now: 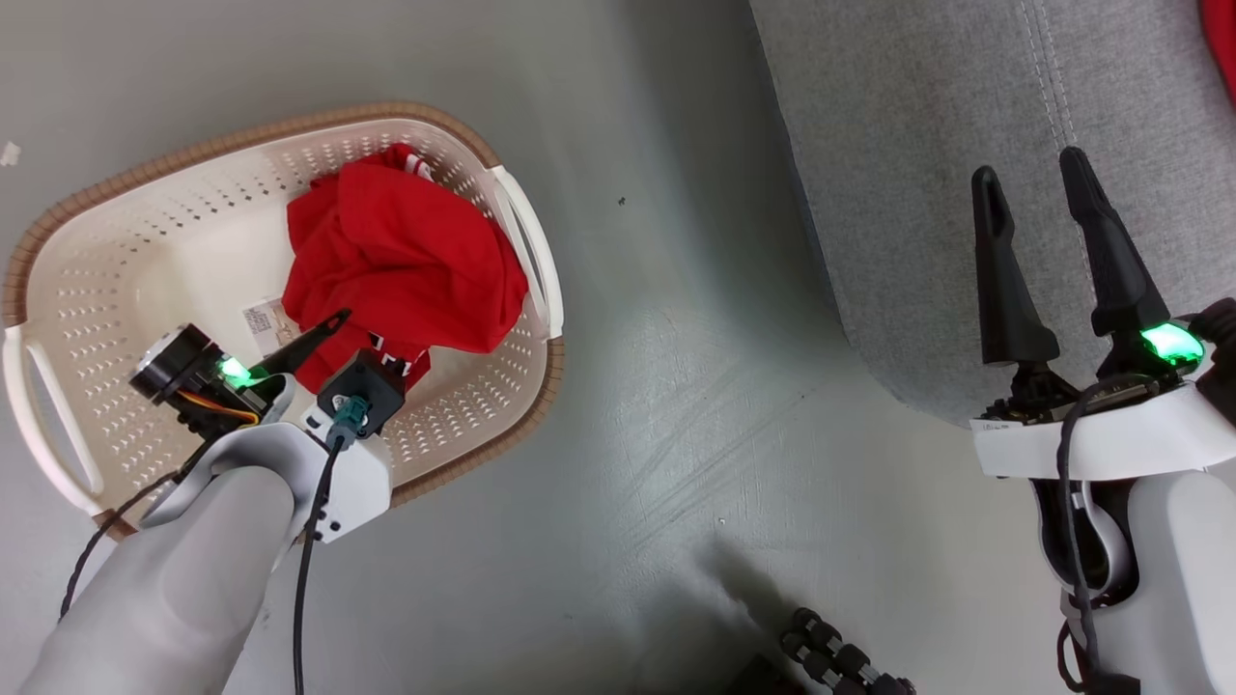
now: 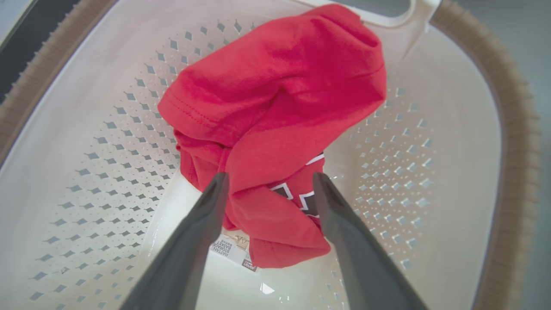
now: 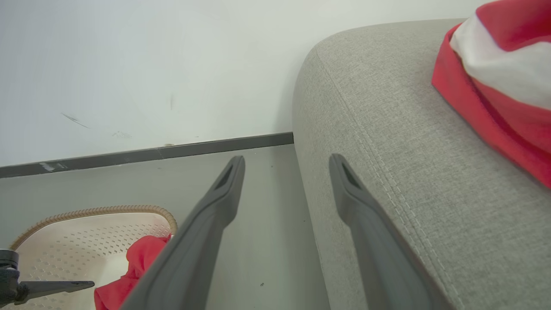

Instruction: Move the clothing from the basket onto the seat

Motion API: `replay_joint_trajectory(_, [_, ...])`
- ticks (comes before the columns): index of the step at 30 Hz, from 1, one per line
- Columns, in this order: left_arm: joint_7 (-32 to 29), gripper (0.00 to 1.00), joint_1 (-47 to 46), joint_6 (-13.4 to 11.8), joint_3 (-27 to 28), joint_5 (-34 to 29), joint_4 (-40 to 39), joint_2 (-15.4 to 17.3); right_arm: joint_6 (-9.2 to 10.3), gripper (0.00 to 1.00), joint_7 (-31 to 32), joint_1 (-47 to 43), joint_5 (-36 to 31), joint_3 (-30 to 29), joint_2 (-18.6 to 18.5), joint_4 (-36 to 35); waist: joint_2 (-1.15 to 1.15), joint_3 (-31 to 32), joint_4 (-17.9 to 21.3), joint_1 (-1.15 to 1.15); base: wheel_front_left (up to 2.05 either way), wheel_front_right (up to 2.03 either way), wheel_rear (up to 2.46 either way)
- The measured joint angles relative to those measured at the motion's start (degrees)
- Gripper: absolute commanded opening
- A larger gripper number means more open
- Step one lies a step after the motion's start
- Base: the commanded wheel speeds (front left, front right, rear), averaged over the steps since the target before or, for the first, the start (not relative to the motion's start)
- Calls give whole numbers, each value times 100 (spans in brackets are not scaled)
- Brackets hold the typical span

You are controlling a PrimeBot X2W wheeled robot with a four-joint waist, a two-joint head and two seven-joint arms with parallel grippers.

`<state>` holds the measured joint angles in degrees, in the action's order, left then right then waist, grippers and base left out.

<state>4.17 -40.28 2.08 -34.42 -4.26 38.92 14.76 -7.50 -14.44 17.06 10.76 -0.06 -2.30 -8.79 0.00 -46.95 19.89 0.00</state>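
Observation:
The basket (image 1: pixel 145 169) stands on the floor at the left, and a crumpled piece of red clothing (image 1: pixel 406 261) lies in its right half. My left gripper (image 1: pixel 338 333) is down inside the basket (image 2: pixel 86 150), open. Its two fingers straddle the lower fold of the clothing (image 2: pixel 280 99), where black-and-white trim shows. My right gripper (image 1: pixel 1029 172) hovers open and empty over the front corner of the grey seat (image 1: pixel 917 145). In the right wrist view, the right gripper (image 3: pixel 287 161) points at the seat's edge and the floor beside it; another red-and-white garment (image 3: pixel 495 77) lies on the seat.
A paper label (image 2: pixel 234 249) lies on the basket floor beside the clothing. Grey floor separates basket and seat. A white wall with a dark skirting board (image 3: pixel 172 150) runs behind. A black ribbed part (image 1: pixel 840 661) sits at the bottom edge.

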Motion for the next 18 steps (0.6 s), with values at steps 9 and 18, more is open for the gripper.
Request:
replay_joint_trajectory(9, [-15,100,-247,-154,11,-154,287,103,0,100,-1,118,54,63,0,-4,0,-253,106,0,0,0,0])
replay_joint_trajectory(18, [-64,100,-435,-234,9,-235,468,138,0,100,-1,249,98,82,0,-20,0,-460,189,0,0,0,0])
